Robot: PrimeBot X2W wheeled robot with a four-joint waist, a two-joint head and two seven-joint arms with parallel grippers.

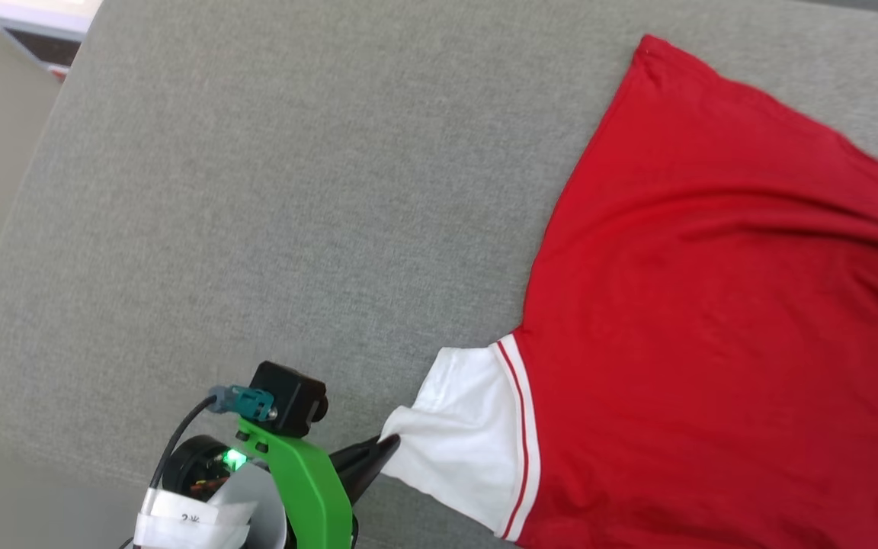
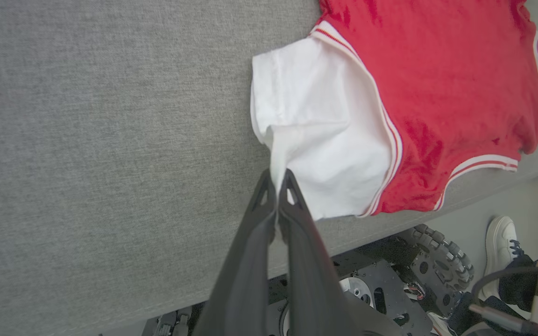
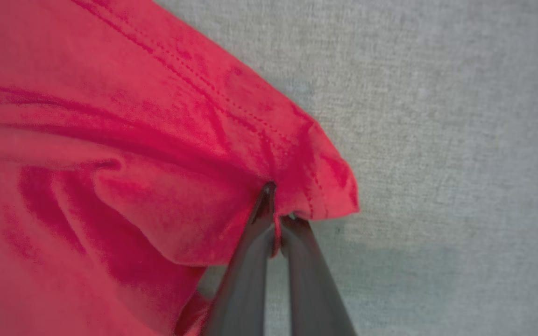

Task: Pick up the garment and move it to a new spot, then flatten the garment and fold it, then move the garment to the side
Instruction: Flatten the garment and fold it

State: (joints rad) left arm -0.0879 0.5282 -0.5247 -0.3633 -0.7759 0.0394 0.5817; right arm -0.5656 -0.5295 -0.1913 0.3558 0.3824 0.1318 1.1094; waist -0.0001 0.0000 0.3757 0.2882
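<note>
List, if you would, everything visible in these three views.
garment: one, red with white sleeves and striped trim, spread on the right of the padded surface.
padded surface: one, grey, under the garment.
boxy object: one, white, beyond the surface's far left corner; unidentifiable.
shoe: one, white, a person's, on the floor beside the wheeled base.
wheeled base: one, dark, below the surface's near edge.
camera mount: one, green, on the left wrist.
left jaws: one pair, dark fingers, shut on the white sleeve's edge.
right jaws: one pair, dark fingers, shut on a red hem corner.
</note>
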